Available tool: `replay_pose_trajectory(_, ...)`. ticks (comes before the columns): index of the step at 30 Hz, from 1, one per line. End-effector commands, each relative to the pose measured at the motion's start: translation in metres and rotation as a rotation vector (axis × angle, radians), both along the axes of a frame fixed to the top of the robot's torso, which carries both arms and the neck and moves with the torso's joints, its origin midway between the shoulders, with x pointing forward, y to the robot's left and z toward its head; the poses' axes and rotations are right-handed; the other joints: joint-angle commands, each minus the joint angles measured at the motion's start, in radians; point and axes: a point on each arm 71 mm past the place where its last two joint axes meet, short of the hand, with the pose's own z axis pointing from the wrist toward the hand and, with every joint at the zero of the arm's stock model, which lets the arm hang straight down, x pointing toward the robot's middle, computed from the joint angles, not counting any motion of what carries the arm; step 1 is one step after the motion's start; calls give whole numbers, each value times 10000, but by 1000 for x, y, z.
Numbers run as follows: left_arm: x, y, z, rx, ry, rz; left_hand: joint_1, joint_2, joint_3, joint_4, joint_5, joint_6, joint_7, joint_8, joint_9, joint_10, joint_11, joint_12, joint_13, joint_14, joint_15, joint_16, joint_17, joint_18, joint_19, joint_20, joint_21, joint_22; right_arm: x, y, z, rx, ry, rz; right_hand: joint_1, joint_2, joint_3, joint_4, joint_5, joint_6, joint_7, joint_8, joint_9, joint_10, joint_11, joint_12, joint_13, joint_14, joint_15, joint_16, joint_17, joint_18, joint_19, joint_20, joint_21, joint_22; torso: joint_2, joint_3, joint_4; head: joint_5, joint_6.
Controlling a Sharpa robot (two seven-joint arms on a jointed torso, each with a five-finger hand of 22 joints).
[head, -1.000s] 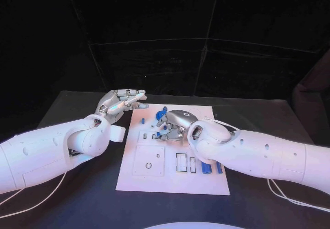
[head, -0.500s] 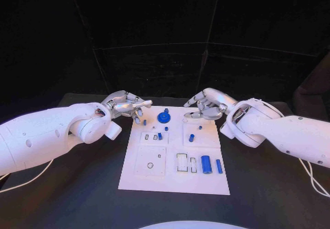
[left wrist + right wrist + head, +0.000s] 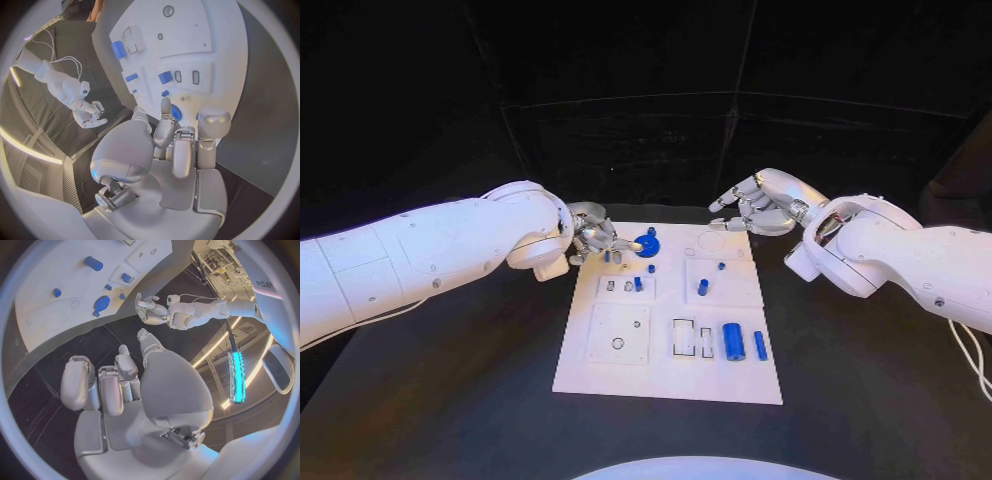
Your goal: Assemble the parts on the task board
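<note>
The white task board [image 3: 668, 375] lies in the middle of the table, also seen from the left wrist [image 3: 206, 30] and the right wrist [image 3: 44, 285]. A round blue knob [image 3: 646, 245] stands near its far left corner. My left hand [image 3: 596, 238] hovers at that corner with fingers curled and one finger [image 3: 164, 117] reaching toward the knob [image 3: 177, 113]; I see nothing in it. My right hand [image 3: 759, 212] hangs beyond the far right corner, fingers [image 3: 112, 385] curled in and holding nothing. A thick blue cylinder [image 3: 733, 342] and a thin blue bar [image 3: 760, 346] lie at the near right.
Small blue pieces [image 3: 702, 288] stand in the board's middle rows, next to white rectangular recesses [image 3: 682, 338] and a square plate with a hole [image 3: 617, 335]. Black table [image 3: 473, 400] surrounds the board on all sides. Both forearms flank the board's far end.
My right hand has lifted off the board's middle and drawn back past the far right corner. My left hand has come in toward the blue knob.
</note>
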Motion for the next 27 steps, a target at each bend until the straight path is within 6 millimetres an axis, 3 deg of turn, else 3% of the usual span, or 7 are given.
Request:
replay_pose_trajectory(1, 2, 0, -4, 1660, 307, 35, 31, 90, -95, -11, 5, -106, -18, 179, 191, -17, -53, 71, 89, 1053, -50, 30, 2628, -138, 31, -14, 315, 438, 1, 0, 0, 152, 276, 85, 80, 24, -72, 10, 60, 47, 8, 51, -4, -2, -53, 39, -5, 661, -67, -42, 1110, -2, -32, -35, -43, -8, 8, 4, -9, 13, -5)
replay_pose_trajectory(5, 4, -13, -5, 1899, 467, -74, 113, 134, -251, -19, 9, -304, -46, 499, 559, -29, -75, 118, 164, 1053, -74, 30, 2628, -355, 424, -32, 1310, 1888, 2, -1, 0, 106, 312, 12, 79, 17, -98, 11, 105, 48, 4, 60, -6, 9, -56, 50, 0, 657, -70, -55, 1092, 2, -40, -39, -55, -31, 20, -11, -7, 6, -25)
replay_pose_trajectory(9, 6, -23, -6, 2116, 647, -229, 142, 203, -357, -20, 10, -478, -60, 731, 856, -37, -85, 134, 200, 1053, -83, 30, 2628, -468, 618, -43, 1829, 2649, 3, -1, -1, 47, 343, -41, 80, 14, -117, 12, 147, 51, 1, 68, -7, 12, -60, 50, -5, 655, -72, -64, 1080, 5, -45, -42, -64, -46, 19, -11, -9, 7, -65)
replay_pose_trajectory(18, 7, -40, -9, 2473, 999, -623, 118, 257, -448, -19, 11, -595, -70, 889, 1074, -37, -92, 146, 230, 1053, -89, 30, 2628, -507, 668, -47, 2027, 2933, 5, 0, -2, -38, 396, -66, 80, 20, -162, 21, 261, 57, -7, 91, -9, 18, -68, 45, -23, 649, -81, -88, 1049, 11, -54, -50, -86, -82, 24, -16, -7, 16, -126)
replay_pose_trajectory(27, 8, -45, -14, 2832, 1364, -859, 157, 291, -447, -44, 15, -636, -72, 939, 1148, -44, -93, 137, 224, 1053, -89, 30, 2628, -505, 656, -46, 2040, 2945, 6, 0, -2, -87, 433, -87, 109, 34, -201, 20, 432, 51, -13, 110, -14, 18, -77, 35, -45, 646, -90, -109, 1026, 15, -60, -61, -107, -113, 32, -21, 2, -6, -193)
